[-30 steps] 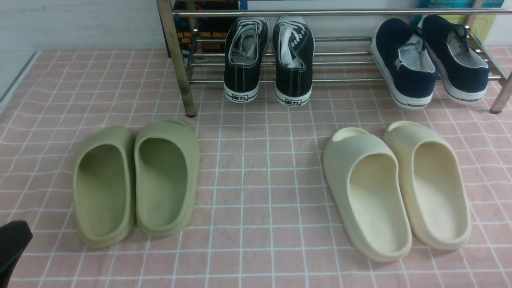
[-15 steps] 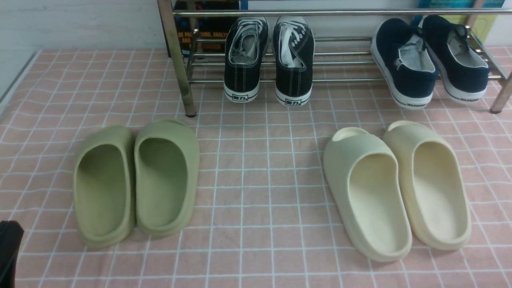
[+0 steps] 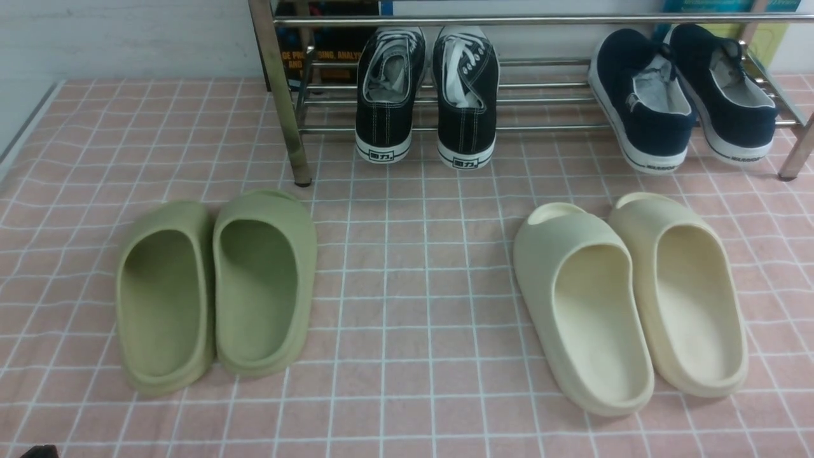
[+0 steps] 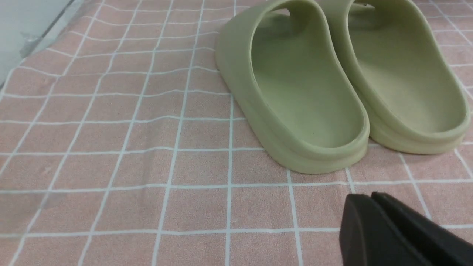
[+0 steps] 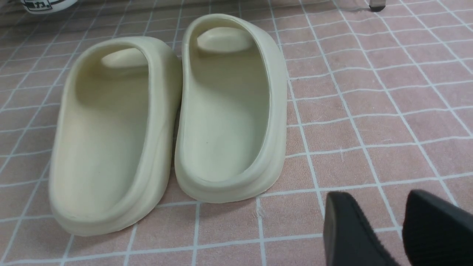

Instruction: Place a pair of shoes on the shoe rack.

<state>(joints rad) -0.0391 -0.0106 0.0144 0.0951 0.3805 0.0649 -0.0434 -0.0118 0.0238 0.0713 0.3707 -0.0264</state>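
The two black canvas sneakers, left [image 3: 389, 95] and right [image 3: 466, 95], stand side by side on the chrome shoe rack [image 3: 547, 127], heels toward me and overhanging the front rail. My left gripper [image 4: 369, 196] is shut and empty, low over the cloth just short of the olive slides' heels. Only a dark sliver of it shows at the front view's bottom left corner [image 3: 39, 452]. My right gripper [image 5: 380, 199] is open and empty, over the cloth beside the cream slides' heels. It is out of the front view.
A pair of olive-green slides [image 3: 216, 286] lies front left and a pair of cream slides [image 3: 629, 299] front right on the pink checked cloth. Navy slip-on shoes [image 3: 680, 95] sit on the rack's right end. The rack's left leg [image 3: 283, 108] stands behind the olive slides.
My left gripper has drawn back and down, almost leaving the front view's bottom left corner. The shoes and slides have not moved.
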